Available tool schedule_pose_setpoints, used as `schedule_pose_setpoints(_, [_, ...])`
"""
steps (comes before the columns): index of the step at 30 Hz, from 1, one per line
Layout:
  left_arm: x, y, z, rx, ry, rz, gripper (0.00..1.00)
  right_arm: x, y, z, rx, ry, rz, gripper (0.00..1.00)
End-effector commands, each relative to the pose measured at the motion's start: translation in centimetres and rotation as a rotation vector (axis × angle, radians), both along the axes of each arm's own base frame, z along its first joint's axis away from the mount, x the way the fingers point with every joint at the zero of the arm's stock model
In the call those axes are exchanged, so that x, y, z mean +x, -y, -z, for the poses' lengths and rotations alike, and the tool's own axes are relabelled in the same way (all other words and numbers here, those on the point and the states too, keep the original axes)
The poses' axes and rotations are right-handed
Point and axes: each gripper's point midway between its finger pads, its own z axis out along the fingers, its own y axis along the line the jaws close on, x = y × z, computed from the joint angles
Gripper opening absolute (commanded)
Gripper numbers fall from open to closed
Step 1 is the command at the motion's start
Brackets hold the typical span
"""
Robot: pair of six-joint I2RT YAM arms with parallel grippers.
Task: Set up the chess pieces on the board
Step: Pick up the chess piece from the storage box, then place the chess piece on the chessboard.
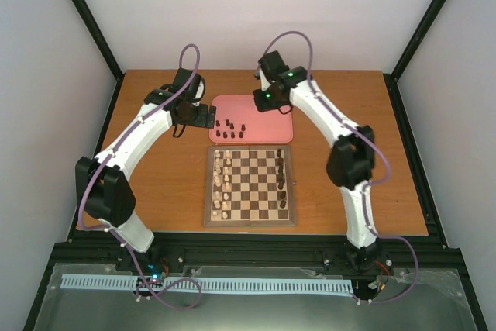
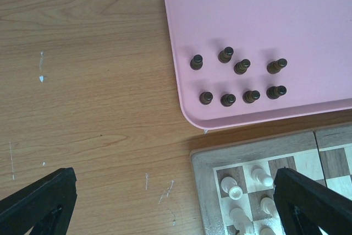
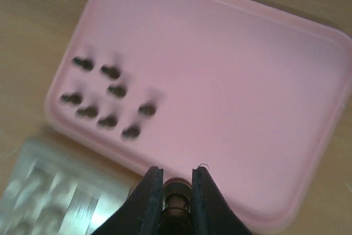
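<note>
Currently: left gripper [image 2: 173, 191] fingers spread wide above wooden table [image 2: 82, 81]; eight tiny dark brown-black chess pieces [image 2: 228, 100] upright in pink rounded tray [image 2: 264, 4] corner; right gripper [image 3: 177, 182] clamped on dark piece [image 3: 177, 203] above tray; square wooden chessboard [image 1: 252, 191] just beside tray.

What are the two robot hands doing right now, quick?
Left gripper: open, holding nothing.
Right gripper: closed on a dark chess piece.
</note>
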Motion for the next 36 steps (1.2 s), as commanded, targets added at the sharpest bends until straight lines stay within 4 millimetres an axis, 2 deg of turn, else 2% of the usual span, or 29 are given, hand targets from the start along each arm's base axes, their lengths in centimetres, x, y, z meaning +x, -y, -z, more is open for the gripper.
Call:
schedule_pose_setpoints(1, [0.6, 0.2, -1.7, 0.014, 0.045, 0.019, 1.00, -6.8, 2.2, -5.6, -0.007, 0.016, -0.020, 0.03])
schedule_pose_setpoints(3, [0.7, 0.3, -1.8, 0.012, 0.045, 0.019, 1.00, -10.1, 3.8, -5.5, -0.020, -0.019, -0.005, 0.03])
schedule_pose_setpoints(4, [0.6, 0.3, -1.8, 0.012, 0.046, 0.019, 1.00, -12.2, 5.0, -4.1, -0.047, -0.070, 0.005, 0.03])
schedule_pose_setpoints(5, [0.6, 0.3, -1.9, 0.012, 0.046, 0.020, 1.00, -13.4, 5.6, -4.9, -0.039, -0.067, 0.016, 0.03])
schedule_pose_setpoints(6, [0.6, 0.3, -1.9, 0.009, 0.046, 0.019, 1.00, -15.4, 6.6, -3.8, -0.060, -0.108, 0.021, 0.03])
schedule_pose_setpoints(8, [0.5, 0.3, -1.8, 0.004, 0.044, 0.021, 1.00, -18.6, 7.9, -3.2, -0.078, -0.134, 0.023, 0.03])
schedule_pose_setpoints(10, [0.4, 0.4, -1.5, 0.000, 0.040, 0.021, 1.00, -22.0, 8.4, -2.8, -0.079, -0.150, 0.007, 0.03])
schedule_pose_setpoints(12, [0.3, 0.4, -1.2, -0.002, 0.034, 0.020, 1.00, -24.9, 8.6, -1.2, -0.083, -0.187, -0.008, 0.03])
schedule_pose_setpoints(15, [0.1, 0.5, -1.0, -0.013, 0.028, 0.022, 1.00, -28.3, 8.8, 0.0, -0.062, -0.203, -0.019, 0.03])
schedule_pose_setpoints(22, [0.0, 0.8, -0.8, -0.027, 0.025, 0.024, 1.00, -31.5, 9.0, 2.1, -0.029, -0.195, -0.005, 0.03])
schedule_pose_setpoints(25, [0.1, 0.6, -0.8, -0.016, 0.028, 0.020, 1.00, -32.4, 8.4, 3.0, -0.042, -0.185, -0.039, 0.03])
schedule_pose_setpoints(36, [-0.1, -0.1, -0.8, 0.010, 0.045, 0.006, 1.00, -33.1, 8.0, 5.3, -0.011, -0.155, -0.055, 0.03])
